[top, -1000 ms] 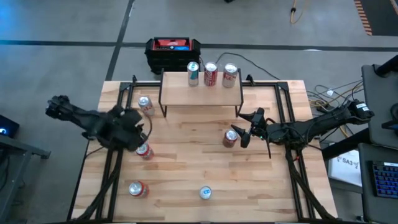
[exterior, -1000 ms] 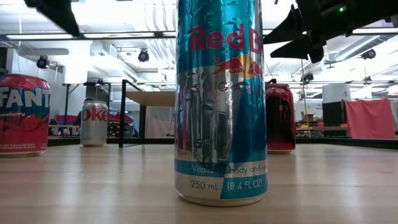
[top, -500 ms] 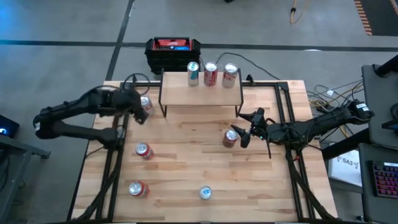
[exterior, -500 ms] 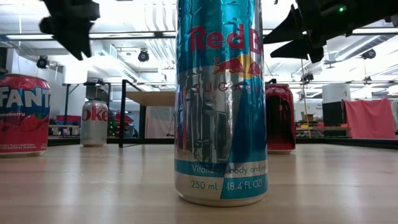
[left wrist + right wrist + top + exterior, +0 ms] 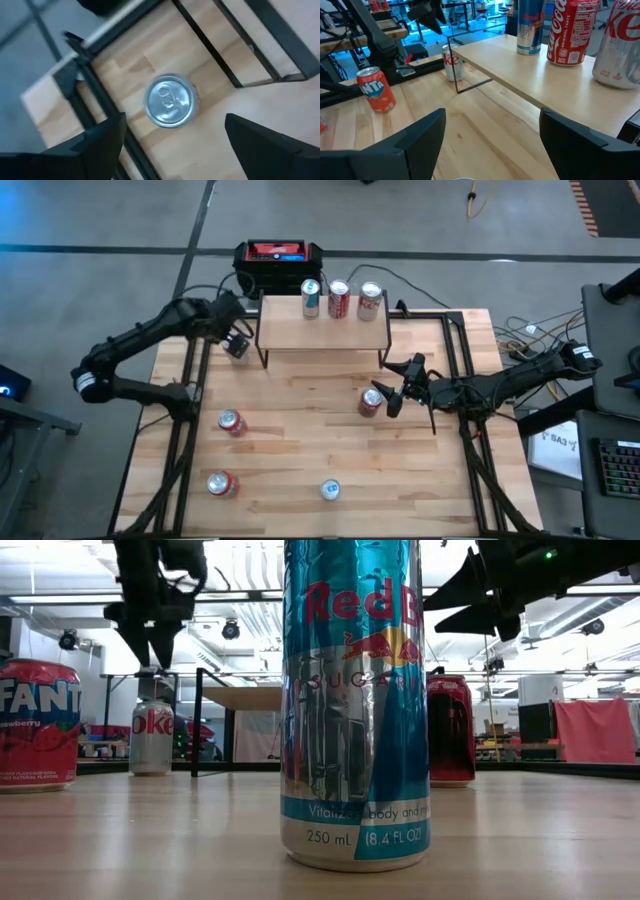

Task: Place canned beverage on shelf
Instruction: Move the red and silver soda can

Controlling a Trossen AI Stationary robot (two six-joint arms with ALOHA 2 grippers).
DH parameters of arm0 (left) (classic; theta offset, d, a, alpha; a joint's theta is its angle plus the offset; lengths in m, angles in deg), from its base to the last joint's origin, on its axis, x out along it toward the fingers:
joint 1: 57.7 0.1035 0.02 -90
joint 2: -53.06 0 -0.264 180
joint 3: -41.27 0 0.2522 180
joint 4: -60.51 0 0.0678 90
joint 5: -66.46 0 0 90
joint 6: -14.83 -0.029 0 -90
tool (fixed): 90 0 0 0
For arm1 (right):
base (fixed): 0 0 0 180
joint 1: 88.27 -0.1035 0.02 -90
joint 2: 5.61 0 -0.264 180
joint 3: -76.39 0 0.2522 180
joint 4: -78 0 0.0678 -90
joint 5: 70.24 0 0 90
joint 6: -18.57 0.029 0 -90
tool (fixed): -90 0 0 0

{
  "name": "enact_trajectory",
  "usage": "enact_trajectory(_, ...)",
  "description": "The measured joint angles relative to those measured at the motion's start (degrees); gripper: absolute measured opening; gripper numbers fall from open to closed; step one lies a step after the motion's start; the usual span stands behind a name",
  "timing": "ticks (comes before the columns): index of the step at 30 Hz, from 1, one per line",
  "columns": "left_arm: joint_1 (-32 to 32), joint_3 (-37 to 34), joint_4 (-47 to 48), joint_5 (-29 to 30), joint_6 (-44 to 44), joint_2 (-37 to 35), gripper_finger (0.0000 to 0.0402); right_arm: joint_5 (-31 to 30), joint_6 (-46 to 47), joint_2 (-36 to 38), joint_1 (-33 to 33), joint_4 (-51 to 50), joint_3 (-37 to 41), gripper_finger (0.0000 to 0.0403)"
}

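**Left end effector poised over the silver can by the shelf**

My left end effector (image 5: 236,340) hangs above the silver Diet Coke can (image 5: 171,101) with its fingers spread wide, one to each side of the lid in the left wrist view and neither touching it. The can stands upright on the tabletop (image 5: 300,440), just beside the left legs of the shelf (image 5: 322,323), near the tabletop's left rail.

I judge this to be the approach step: the end effector is lined up over its target but has not come down around it. Next I need a straight descent so the fingers straddle the can's body, a firm close, then a lift high enough to clear the wooden board before carrying it across. The black shelf leg stands close by, so I would watch the inner finger on the way down.

On the shelf three cans already stand in a row along the back edge: a blue Red Bull can (image 5: 311,297), a red Coca-Cola can (image 5: 339,298) and a second silver can (image 5: 370,300). The front of the board is bare.

My right end effector (image 5: 388,394) waits at mid-tabletop with its fingers apart, just beside a red can (image 5: 371,401), holding nothing. Three more cans stand nearer the front edge.
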Motion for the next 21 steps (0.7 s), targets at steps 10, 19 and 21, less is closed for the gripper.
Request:
enact_trajectory(10, 4.09, -0.02, -0.40, 0.77, -3.62, 5.92, 0.0324, 0.00, -0.02, 0.00, -0.02, 0.00, 0.00, 0.0299)
enact_trajectory(19, 4.05, -0.08, -1.85, 1.24, -3.88, 7.33, 0.0324, 0.00, 0.00, 0.00, 0.00, 0.00, 0.00, 0.0299)
enact_trajectory(21, 4.05, -0.09, -3.28, -0.14, -5.39, 7.28, 0.0324, 0.01, 0.00, 0.00, -0.01, 0.00, 0.00, 0.0299)
